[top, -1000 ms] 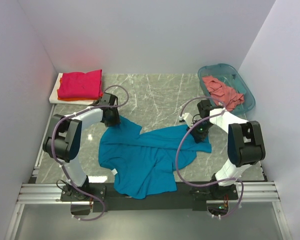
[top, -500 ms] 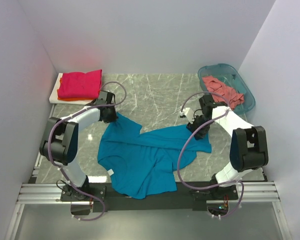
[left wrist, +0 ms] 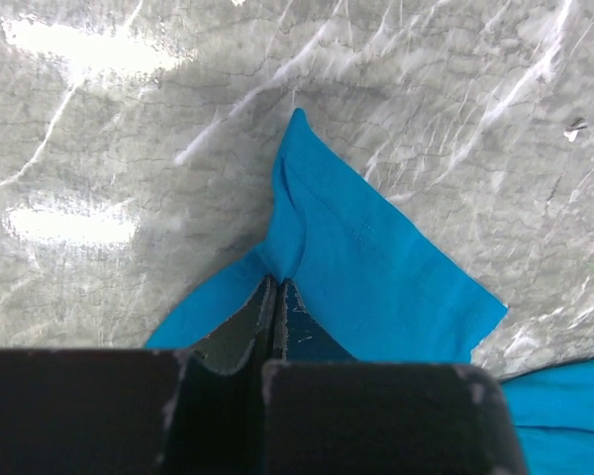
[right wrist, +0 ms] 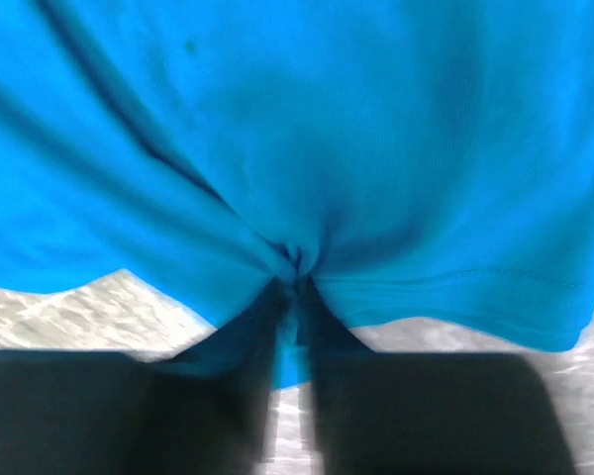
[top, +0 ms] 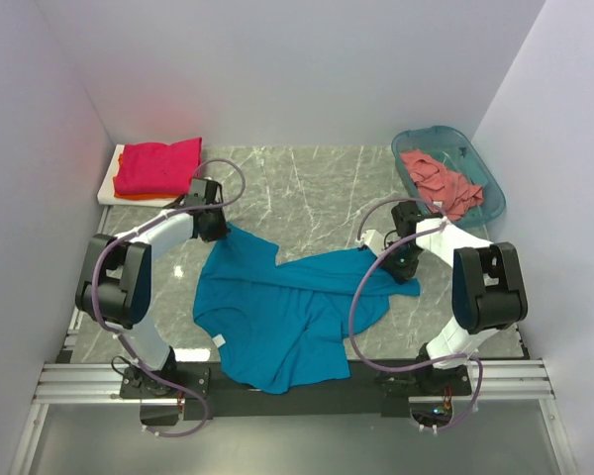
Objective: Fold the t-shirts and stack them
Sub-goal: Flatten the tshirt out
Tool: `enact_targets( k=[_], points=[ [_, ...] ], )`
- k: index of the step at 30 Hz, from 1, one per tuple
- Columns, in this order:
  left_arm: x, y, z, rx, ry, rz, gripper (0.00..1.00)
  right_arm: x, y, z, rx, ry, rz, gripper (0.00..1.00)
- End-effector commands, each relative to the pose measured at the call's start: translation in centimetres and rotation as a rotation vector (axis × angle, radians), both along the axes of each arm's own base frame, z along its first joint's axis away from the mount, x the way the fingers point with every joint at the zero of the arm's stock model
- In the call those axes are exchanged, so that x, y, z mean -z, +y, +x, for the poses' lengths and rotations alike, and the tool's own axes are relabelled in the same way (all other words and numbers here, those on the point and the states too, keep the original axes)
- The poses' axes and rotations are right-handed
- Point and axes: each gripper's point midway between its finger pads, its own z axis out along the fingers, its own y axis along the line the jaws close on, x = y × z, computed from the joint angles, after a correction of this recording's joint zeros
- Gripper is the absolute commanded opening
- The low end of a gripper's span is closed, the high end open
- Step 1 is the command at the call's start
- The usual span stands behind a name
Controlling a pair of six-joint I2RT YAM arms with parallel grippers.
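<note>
A teal-blue t-shirt (top: 277, 312) lies rumpled and spread on the marble table between my arms. My left gripper (top: 221, 234) is shut on its far left corner; the left wrist view shows the pinched cloth (left wrist: 346, 247) at my closed fingertips (left wrist: 278, 285). My right gripper (top: 394, 265) is shut on its right edge, with the cloth (right wrist: 307, 139) bunched at the fingers (right wrist: 295, 269). A folded magenta-red t-shirt (top: 158, 165) lies on an orange one (top: 120, 155) at the far left. A salmon-pink t-shirt (top: 441, 178) lies crumpled in the basket.
The translucent teal basket (top: 483, 167) stands at the far right by the wall. A flat white board (top: 110, 191) under the folded stack sits in the far left corner. White walls close in on three sides. A metal rail (top: 79, 381) runs along the near edge.
My left gripper has lifted the shirt's left corner a little. My right gripper has shifted a little and turned slightly; the shirt is spread about as wide as before.
</note>
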Motion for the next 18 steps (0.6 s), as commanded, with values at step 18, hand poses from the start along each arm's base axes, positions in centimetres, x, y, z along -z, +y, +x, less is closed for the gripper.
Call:
enact_targets(
  k=[18],
  points=[
    [-10.3, 2.4, 7.7, -0.105, -0.316, -0.024, 0.00, -12.5, 3.4, 12.2, 0.047, -0.264, 0.112, 0.00]
  ],
)
